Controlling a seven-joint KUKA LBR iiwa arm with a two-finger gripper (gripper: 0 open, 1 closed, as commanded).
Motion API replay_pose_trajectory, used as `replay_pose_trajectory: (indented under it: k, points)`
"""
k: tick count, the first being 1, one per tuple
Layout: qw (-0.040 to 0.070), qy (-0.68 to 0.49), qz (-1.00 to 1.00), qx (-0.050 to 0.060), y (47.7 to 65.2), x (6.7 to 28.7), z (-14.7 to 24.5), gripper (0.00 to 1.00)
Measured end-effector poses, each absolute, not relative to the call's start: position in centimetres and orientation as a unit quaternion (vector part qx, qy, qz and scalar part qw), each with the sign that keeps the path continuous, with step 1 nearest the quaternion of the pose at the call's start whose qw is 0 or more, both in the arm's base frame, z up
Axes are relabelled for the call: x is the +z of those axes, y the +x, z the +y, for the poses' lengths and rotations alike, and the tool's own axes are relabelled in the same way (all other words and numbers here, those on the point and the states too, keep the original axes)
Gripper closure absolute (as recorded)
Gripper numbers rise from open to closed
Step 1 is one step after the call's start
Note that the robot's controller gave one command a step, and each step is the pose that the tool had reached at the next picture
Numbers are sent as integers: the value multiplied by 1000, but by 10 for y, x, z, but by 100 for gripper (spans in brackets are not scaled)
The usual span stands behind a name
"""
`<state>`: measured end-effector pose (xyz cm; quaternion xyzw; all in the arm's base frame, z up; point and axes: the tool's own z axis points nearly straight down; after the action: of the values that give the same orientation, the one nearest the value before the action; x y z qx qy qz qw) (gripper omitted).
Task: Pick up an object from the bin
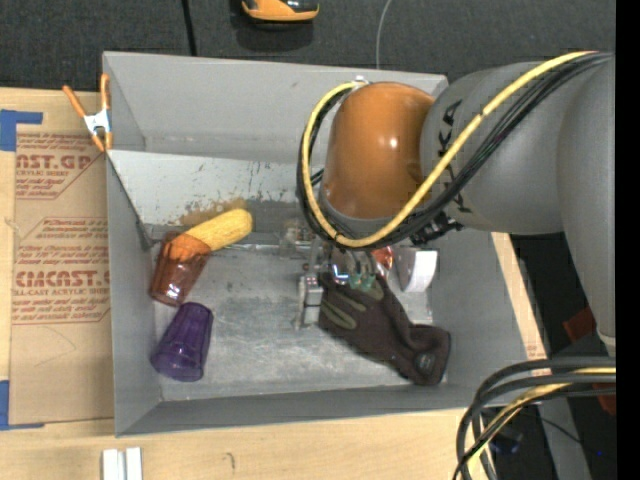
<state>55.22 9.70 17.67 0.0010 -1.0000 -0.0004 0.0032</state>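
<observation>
My claw [318, 290] is hanging at the ten-o'clock end of the dark-brown fabric glove [390, 336].
Open or closed, I cannot tell; next, I judge, pinching the cloth.

The grey arm [540, 138] comes in over the right edge of the bin [250, 98], its thick last link lying across the right rear corner. A rounded orange cover [375, 153] caps the wrist. It is ringed by a yellow and black cable bundle [311, 163] that runs back along the arm. Below the cover the gripper [312, 296] points downward, low over the middle of the bin floor, somewhat nearer the front wall.
</observation>
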Motion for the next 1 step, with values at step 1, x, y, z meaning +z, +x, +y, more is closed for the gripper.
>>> replay_pose_trajectory:
  k: [1]
  points:
    - [-1, 0, -1000, -1, 554, 181, 97, 0]
